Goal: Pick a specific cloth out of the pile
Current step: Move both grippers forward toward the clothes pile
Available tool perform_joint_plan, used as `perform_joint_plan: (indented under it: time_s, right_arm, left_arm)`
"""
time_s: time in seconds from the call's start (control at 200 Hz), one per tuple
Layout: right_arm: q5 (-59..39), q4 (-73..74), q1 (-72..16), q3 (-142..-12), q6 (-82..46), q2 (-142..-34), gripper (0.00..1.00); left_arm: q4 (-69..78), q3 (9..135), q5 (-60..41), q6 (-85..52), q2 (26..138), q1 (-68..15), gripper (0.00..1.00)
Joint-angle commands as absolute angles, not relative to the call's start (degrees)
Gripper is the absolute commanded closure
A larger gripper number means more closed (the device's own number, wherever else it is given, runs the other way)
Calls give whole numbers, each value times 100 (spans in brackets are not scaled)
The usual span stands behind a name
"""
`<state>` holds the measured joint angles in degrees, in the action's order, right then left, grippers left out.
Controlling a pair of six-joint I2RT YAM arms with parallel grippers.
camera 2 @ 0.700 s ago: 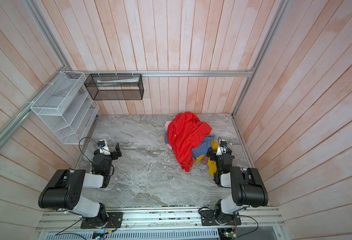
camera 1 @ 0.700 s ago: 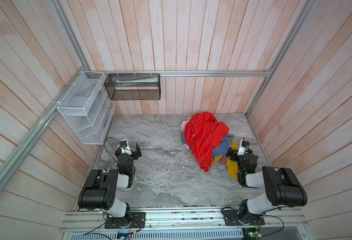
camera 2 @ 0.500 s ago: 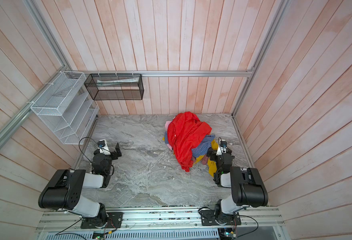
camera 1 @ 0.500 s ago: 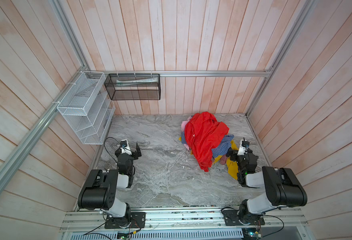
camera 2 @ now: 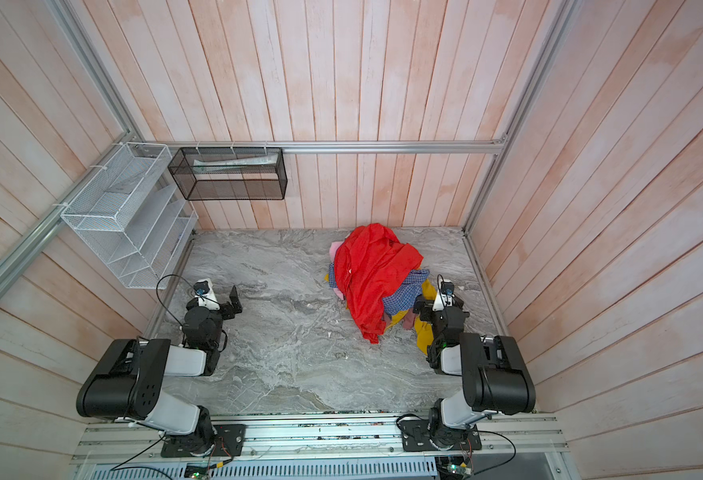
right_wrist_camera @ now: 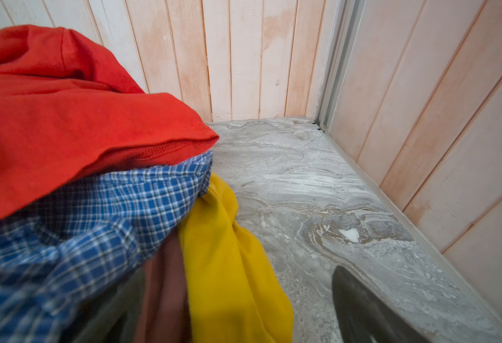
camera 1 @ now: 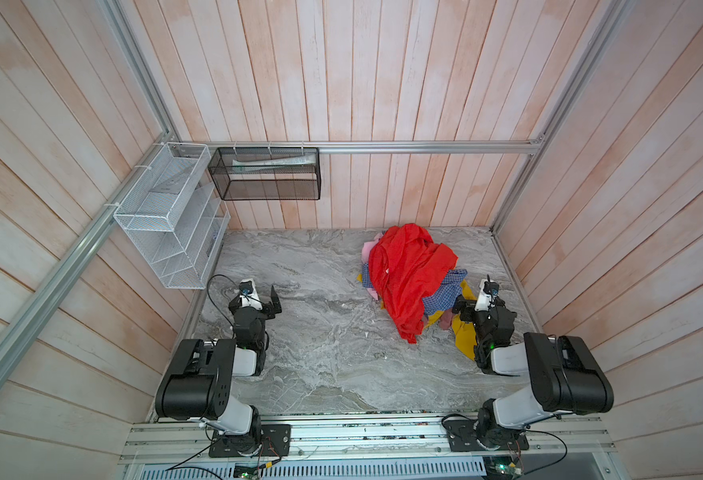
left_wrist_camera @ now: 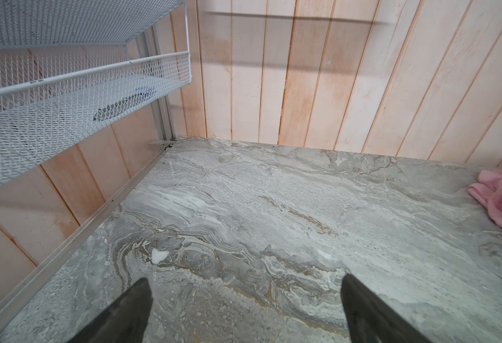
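just beside the pile (camera 1: 408,266), the right gripper (camera 1: 464,306) stands with jaws wide apart near the cloth (right_wrist_camera: 101,213) (left gripper (left_wrist_camera: 244,308) likewise agape, well away).

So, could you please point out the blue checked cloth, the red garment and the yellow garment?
blue checked cloth (right_wrist_camera: 119,205): right wrist view, on the checked fold just under the red hem.
red garment (camera 1: 408,270): in a top view, on its broad middle.
yellow garment (right_wrist_camera: 232,255): right wrist view, on its hanging fold.
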<state>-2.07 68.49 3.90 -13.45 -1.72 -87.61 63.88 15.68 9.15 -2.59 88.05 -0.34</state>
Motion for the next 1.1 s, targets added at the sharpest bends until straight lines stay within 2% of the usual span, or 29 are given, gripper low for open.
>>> perform_joint_plan:
  time_s: [0.0, 0.115, 0.16, 0.205, 0.275, 0.345, 0.41, 0.59, 0.735, 0.935, 1.095]
  right_arm:
    - [-299, 6824, 428, -1414, -233, -8675, 2]
    - [-306, 6826, 427, -1415, -235, -8675, 3]
    - [-300, 6827, 422, -1407, -236, -8669, 6]
    - [8, 6951, 422, -1402, -424, -8646, 7]
    - [183, 6472, 456, -1553, -527, -8334, 7]
    - [1, 4567, 674, -2166, -1065, -7722, 8]
    - [-369, 3593, 931, -2526, -1421, -7268, 8]
    - [-1229, 2197, 1066, -2776, -2039, -6093, 8]
    - [-1424, 1134, 1077, -2835, -2435, -5541, 10]
    - [-1867, 399, 1071, -2639, -3080, -5423, 25]
    - [-2169, 414, 954, -2320, -3322, -5336, 29]
  left_arm:
    - [6398, 1626, 735, -286, 8835, 25, 0]
    - [6415, 1617, 703, -299, 8824, 42, 0]
    - [6452, 1587, 694, -299, 8812, 44, 0]
    - [6442, 1649, 925, -339, 8741, 40, 0]
    - [4585, 2219, 1294, -614, 8081, 24, 0]
    - [2407, 3166, 1584, -1567, 7555, 109, 0]
    - [1521, 3553, 1341, -2001, 7266, 150, 0]
    - [1927, 2907, 832, -2893, 6652, -208, 0]
    - [2013, 2759, 949, -2864, 6580, -853, 0]
    - [1990, 2882, 1051, -2573, 6797, -1640, 0]
    - [2214, 2821, 915, -2536, 6957, -1894, 0]
